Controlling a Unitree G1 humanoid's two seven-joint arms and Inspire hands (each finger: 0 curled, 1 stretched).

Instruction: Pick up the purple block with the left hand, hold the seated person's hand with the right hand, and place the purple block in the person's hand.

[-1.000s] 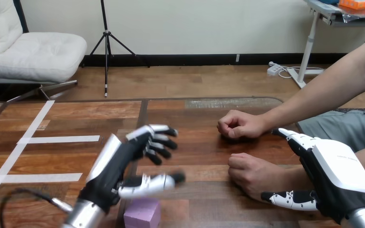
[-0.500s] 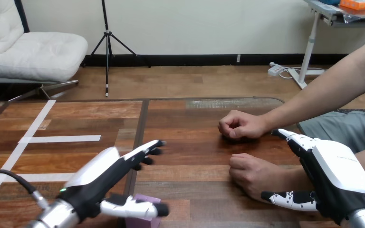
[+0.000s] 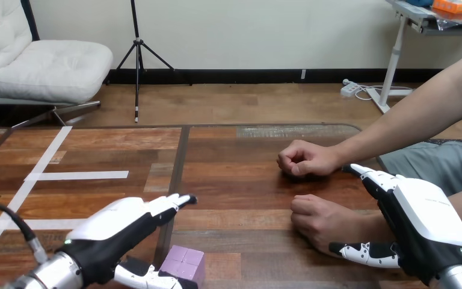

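In the head view my left hand hangs low over the near edge of the surface. Its fingers are stretched nearly straight and its thumb is dropped below them, so it is spread and grips nothing. The block lies flat on the surface in the gap between those fingers and the thumb. To take it well, I'd sink the hand until the fingers come down the block's far face and the thumb meets the near one, close squarely on flat sides and not on a corner, then lift straight up. My right hand is also spread, fingers past the far side of the person's near wrist and thumb on its near side. I see no curl round the wrist, so I judge there is no hold yet. The person's near hand rests as a loose fist and would have to open before it could take the block. The far hand is also fisted. The block's near edge meets the frame's bottom, the thumb tip overlaps its corner so I cannot tell whether they touch, and my right palm hides any contact with the wrist.
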